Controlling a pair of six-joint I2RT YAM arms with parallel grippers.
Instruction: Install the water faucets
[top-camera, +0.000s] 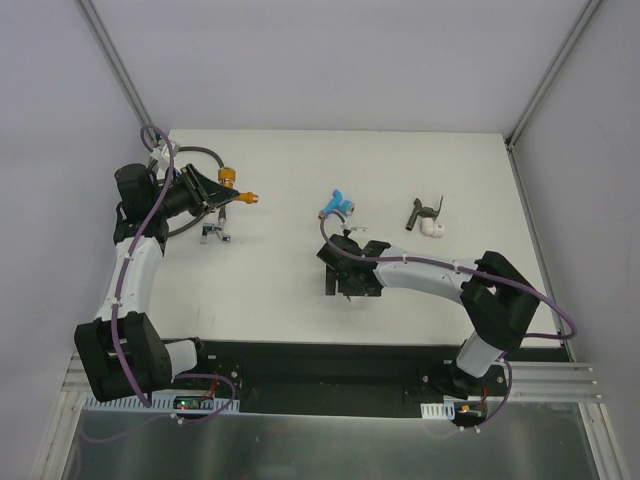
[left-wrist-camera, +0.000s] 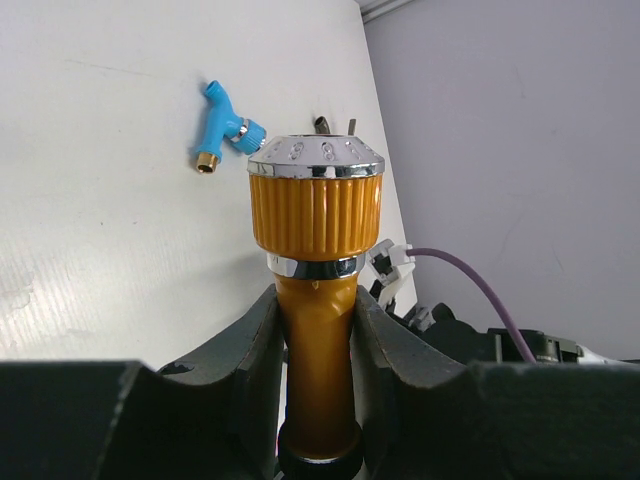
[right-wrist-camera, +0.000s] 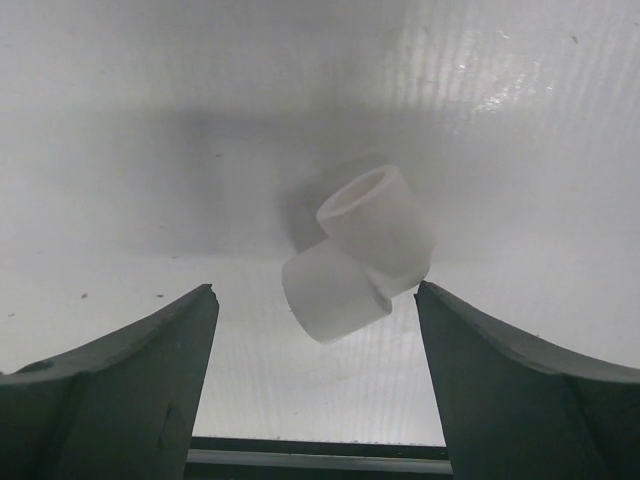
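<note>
- The left claw (top-camera: 222, 192) sits at about 10 o'clock on the white table (top-camera: 280, 140) and is clamped on the orange faucet (top-camera: 238, 188).
- In the left wrist view its fingers (left-wrist-camera: 240, 350) press both sides of the faucet's smooth orange neck. The ribbed knob with its chrome cap stands clear beyond the fingertips, toward 12 o'clock.
- From above, the orange faucet points out of the claw toward 3 o'clock.
- A black hose (top-camera: 200, 152) arcs past the left claw on its 12 o'clock side.
- A small silver piece (top-camera: 215, 234) lies on the table at 6 o'clock from the left claw, apart from it. It is too small to tell what it is.
- The blue faucet (top-camera: 339, 206) lies on the table near the middle. It is at 12 o'clock from the right claw (top-camera: 345, 280) and not touching it.
- In the left wrist view the blue faucet shows at 11 o'clock from the orange knob.
- The right claw points down at the table with its jaws spread wide and grips nothing.
- In the right wrist view a white elbow (right-wrist-camera: 360, 255) rests on the table between the two fingers, nearer the right-hand one. Whether it touches that finger cannot be told.
- The grey-brown faucet (top-camera: 427, 210) lies at 3 o'clock from the blue faucet, well apart from both claws.
- A second white elbow (top-camera: 434, 230) lies just beside the grey-brown faucet, at its 5 o'clock.
</note>
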